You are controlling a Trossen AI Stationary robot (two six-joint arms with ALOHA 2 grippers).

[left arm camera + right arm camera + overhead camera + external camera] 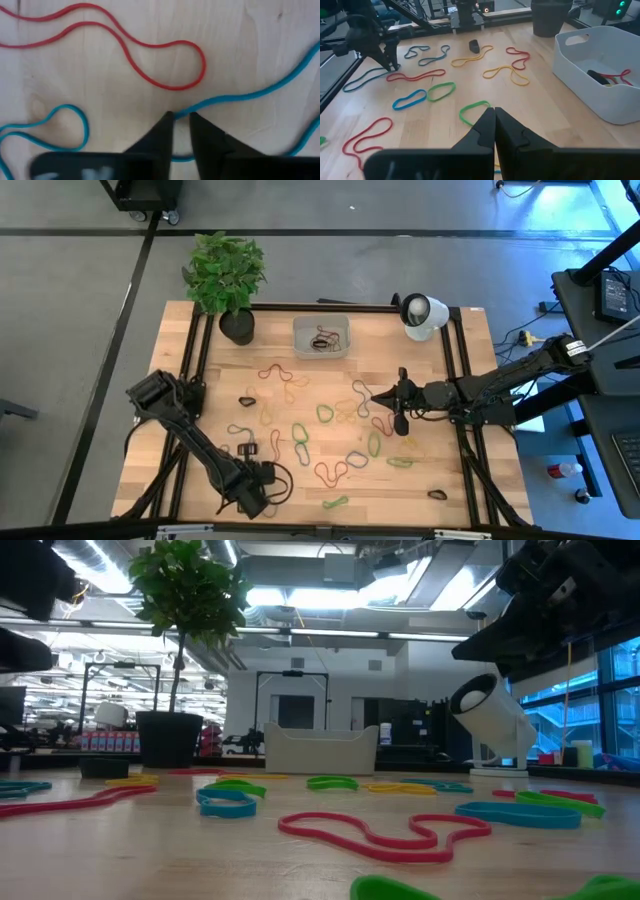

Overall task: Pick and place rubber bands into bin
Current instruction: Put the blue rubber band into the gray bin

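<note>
Left hand (181, 117): fingers slightly apart, straddling blue rubber band (240, 95) on table (125, 100); pinch not confirmed. Next: close, lift, carry to bin (321, 337). Right hand (494, 111): clenched, empty, waiting mid-table.

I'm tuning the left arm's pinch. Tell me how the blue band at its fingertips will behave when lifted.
The blue rubber band lies in loose curves on the table, so it will likely droop limply. It looks thin and light, so it should lift easily. The left gripper has only a narrow gap around a thin strand; it could slip out.
</note>
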